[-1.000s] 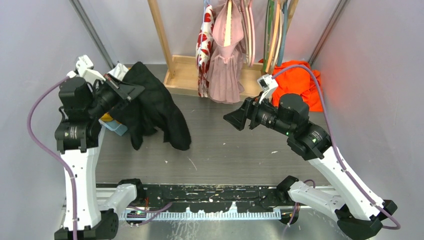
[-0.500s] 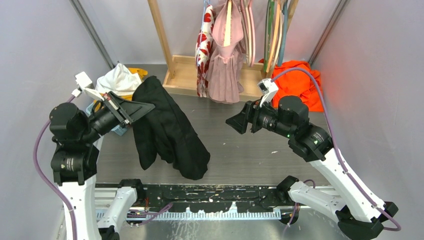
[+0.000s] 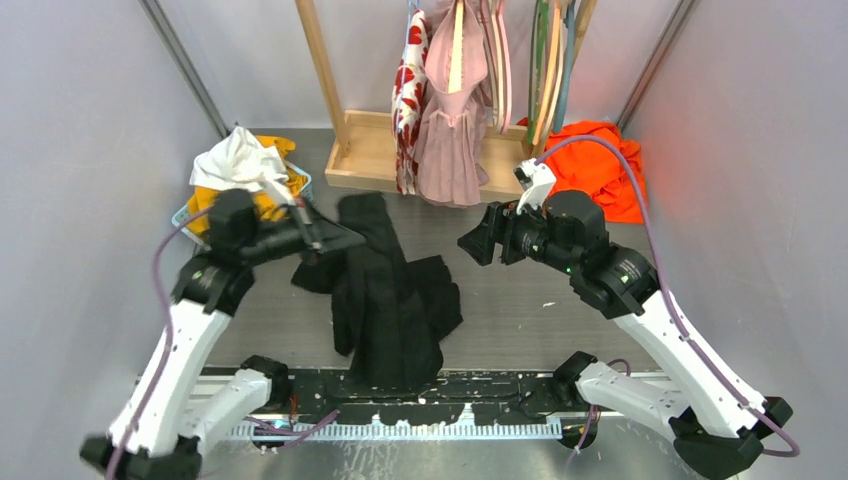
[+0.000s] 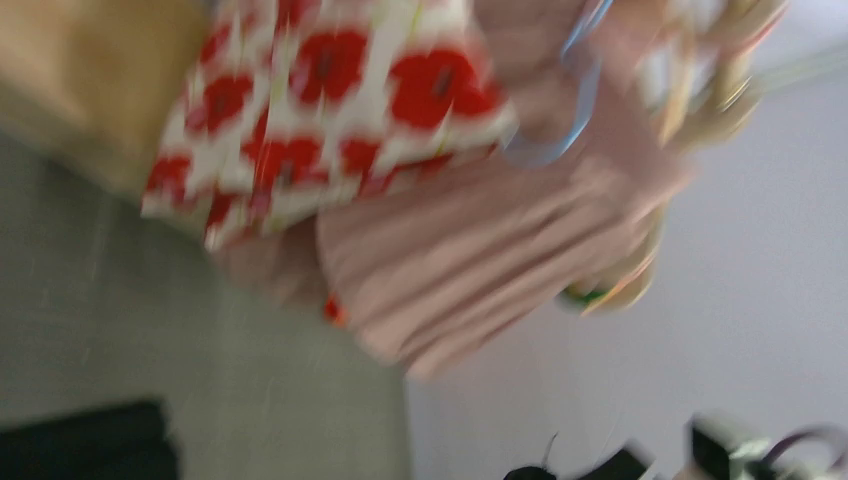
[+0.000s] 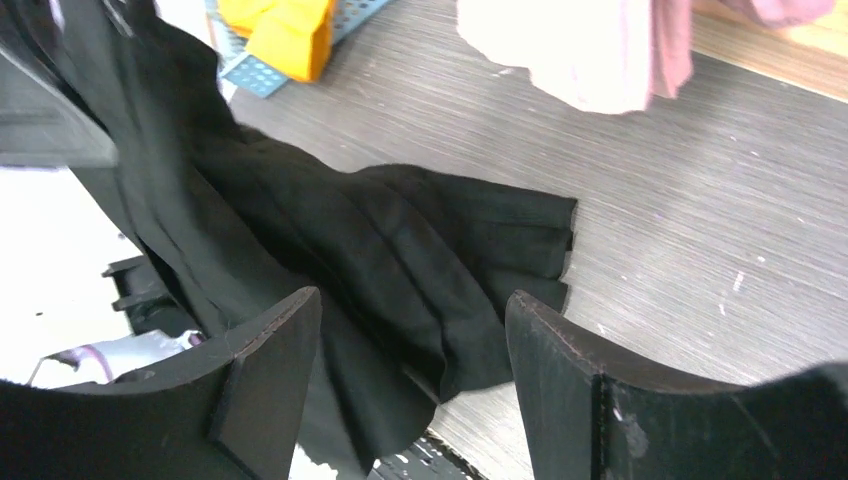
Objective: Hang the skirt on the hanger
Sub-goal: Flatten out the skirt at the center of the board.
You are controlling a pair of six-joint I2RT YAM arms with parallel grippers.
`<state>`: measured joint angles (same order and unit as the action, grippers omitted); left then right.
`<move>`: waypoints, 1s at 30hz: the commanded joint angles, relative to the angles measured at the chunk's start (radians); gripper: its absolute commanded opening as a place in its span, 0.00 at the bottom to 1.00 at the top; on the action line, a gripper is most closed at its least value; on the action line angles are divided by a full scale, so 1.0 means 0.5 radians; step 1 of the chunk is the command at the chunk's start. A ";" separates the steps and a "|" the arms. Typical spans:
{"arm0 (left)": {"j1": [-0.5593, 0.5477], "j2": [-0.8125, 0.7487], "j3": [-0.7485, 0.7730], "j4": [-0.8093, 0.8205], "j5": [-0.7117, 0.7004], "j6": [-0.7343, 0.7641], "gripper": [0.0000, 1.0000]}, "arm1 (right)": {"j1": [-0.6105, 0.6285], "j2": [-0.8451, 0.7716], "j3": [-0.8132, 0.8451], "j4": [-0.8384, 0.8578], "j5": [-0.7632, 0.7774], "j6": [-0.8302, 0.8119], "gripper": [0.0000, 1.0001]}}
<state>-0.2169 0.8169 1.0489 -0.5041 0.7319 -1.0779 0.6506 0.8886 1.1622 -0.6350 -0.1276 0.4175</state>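
The black skirt (image 3: 390, 300) lies crumpled across the middle of the table, its lower end over the near edge. My left gripper (image 3: 338, 240) looks shut on the skirt's upper part, which rises towards it in the right wrist view (image 5: 330, 240). The left wrist view is blurred and shows no fingers. My right gripper (image 3: 478, 243) is open and empty, hovering to the right of the skirt; its fingers (image 5: 265, 370) frame the skirt's hem. Several hangers (image 3: 548, 60) hang on the wooden rack at the back.
A pink dress (image 3: 455, 130) and a red-flowered garment (image 3: 410, 90) hang on the rack (image 3: 320, 70); both show blurred in the left wrist view (image 4: 480, 240). An orange cloth (image 3: 600, 170) lies back right. A basket (image 3: 195, 212) of white and yellow clothes stands back left.
My left arm has swung down and to the right, carrying the skirt from beside the basket to the table's middle, where it now lies spread. The right gripper has barely moved.
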 commanded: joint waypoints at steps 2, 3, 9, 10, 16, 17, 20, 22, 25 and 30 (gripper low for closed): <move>-0.691 0.318 -0.039 0.153 -0.518 0.288 0.04 | -0.005 0.068 0.044 -0.127 0.279 -0.031 0.74; -0.810 0.393 -0.026 0.128 -0.604 0.323 0.04 | -0.006 0.074 0.032 -0.145 0.311 -0.030 0.74; -1.409 0.553 0.004 0.040 -0.870 0.599 0.04 | -0.064 0.090 -0.106 -0.118 0.379 -0.001 0.79; -1.486 0.531 -0.023 0.024 -0.888 0.638 0.05 | -0.094 0.089 -0.134 -0.101 0.334 0.000 0.79; -1.822 0.364 -0.436 -0.027 -0.973 0.511 0.11 | -0.174 0.183 -0.263 -0.025 -0.027 -0.040 0.78; -1.921 0.353 -0.499 -0.060 -1.046 0.458 0.12 | -0.172 0.195 -0.289 0.004 -0.087 -0.044 0.77; -2.140 0.339 -0.707 -0.102 -1.240 0.276 0.14 | -0.172 0.259 -0.352 0.089 -0.229 -0.027 0.76; -2.266 0.335 -0.828 -0.114 -1.383 0.125 0.14 | -0.172 0.336 -0.366 0.111 -0.346 -0.030 0.74; -2.533 0.308 -0.984 -0.088 -1.691 -0.122 0.15 | -0.145 0.455 -0.365 0.144 -0.508 -0.047 0.69; -2.907 0.237 -1.106 -0.091 -2.206 -0.473 0.13 | 0.106 0.646 -0.239 0.163 -0.341 -0.104 0.69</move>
<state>-1.5684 0.9874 0.5121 -0.5606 -0.1043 -1.1351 0.6170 1.1618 0.9730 -0.6109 -0.2928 0.4072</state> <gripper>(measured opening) 0.135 0.689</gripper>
